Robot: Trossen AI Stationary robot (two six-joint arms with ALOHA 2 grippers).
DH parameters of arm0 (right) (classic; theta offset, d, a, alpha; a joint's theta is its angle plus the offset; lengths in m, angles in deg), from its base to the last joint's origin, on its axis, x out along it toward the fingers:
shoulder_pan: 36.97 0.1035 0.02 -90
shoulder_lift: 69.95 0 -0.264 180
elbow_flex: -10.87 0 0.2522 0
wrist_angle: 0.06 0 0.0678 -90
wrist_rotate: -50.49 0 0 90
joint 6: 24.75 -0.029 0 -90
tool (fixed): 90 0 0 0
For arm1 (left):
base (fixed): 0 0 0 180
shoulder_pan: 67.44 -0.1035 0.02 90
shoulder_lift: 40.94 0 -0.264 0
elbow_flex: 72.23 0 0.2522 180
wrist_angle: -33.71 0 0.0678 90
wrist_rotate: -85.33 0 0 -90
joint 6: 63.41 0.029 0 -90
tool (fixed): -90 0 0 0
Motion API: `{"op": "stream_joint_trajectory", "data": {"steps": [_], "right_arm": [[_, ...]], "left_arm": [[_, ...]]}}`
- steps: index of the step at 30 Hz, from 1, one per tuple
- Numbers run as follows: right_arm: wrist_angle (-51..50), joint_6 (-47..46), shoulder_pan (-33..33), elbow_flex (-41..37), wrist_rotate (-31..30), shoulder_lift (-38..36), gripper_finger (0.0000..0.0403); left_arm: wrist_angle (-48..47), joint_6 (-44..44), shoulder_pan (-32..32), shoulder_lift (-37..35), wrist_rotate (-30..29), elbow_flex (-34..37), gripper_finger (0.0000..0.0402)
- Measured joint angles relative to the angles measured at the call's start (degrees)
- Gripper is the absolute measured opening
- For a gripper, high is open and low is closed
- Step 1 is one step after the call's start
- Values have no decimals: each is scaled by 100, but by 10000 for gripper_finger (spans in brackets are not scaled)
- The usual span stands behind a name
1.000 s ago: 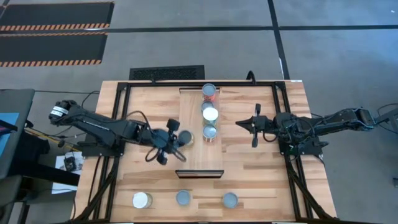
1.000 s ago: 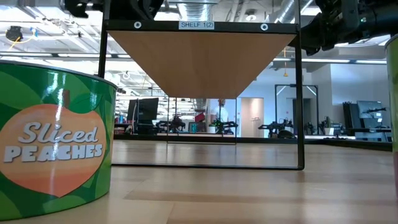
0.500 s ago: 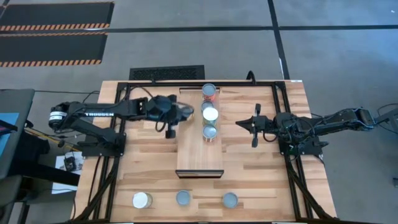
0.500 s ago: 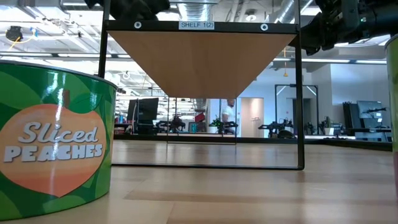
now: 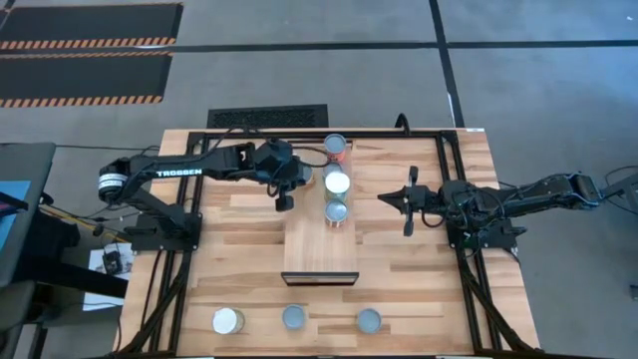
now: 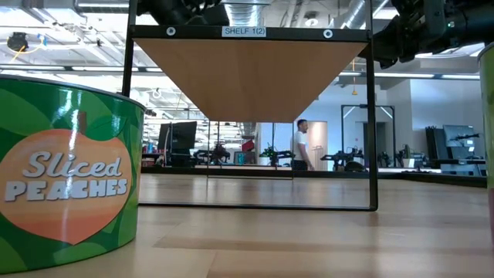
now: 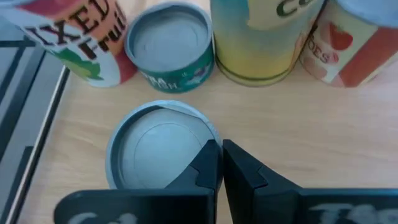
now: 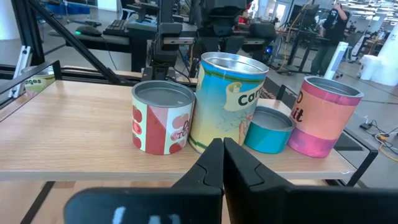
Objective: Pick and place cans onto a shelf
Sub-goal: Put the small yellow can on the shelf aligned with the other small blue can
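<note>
The shelf (image 5: 304,239) is a light-wood plank raised on a black frame over the table's middle. On its far half stand a pink can (image 5: 336,147), a tall yellow can (image 5: 337,182), a red-and-white can (image 5: 337,209) and a low teal can (image 7: 168,46). A silver-topped can (image 7: 158,152) stands upright on the shelf to their left. My left gripper (image 7: 221,155) is shut right at this can (image 5: 305,180). My right gripper (image 5: 383,197) is shut and hovers right of the shelf, pointing at the cans (image 8: 222,152). My left gripper's shut fingertips (image 7: 210,152) lie over the rim (image 7: 202,134) of the silver-topped can's lid, on the side away from the other cans. They come slanting from above and from the table's left. Whether they touch the rim I cannot tell.
Three more cans stand on the table near its near edge (image 5: 227,320) (image 5: 294,317) (image 5: 369,320). One, a green peaches can (image 6: 65,170), fills the low view's left. The shelf's near half is bare. A person (image 6: 302,145) walks far off in the room.
My left gripper has swung from the shelf's middle toward the table's far edge, then a little right toward the row of cans. The silver-topped can has gone along with it and now stands beside the row. The person in the room has walked rightward.
</note>
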Motion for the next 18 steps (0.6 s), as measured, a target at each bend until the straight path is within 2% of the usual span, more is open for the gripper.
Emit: {"op": "stream_joint_trajectory", "data": {"steps": [7, 18], "right_arm": [[2, 14, 0, 0, 0, -1, 20], [2, 30, 0, -2, 0, 2, 16]], "left_arm": [[23, -15, -101, 35, -60, -94, 1], [62, -95, -170, 132, 160, -97, 1]]}}
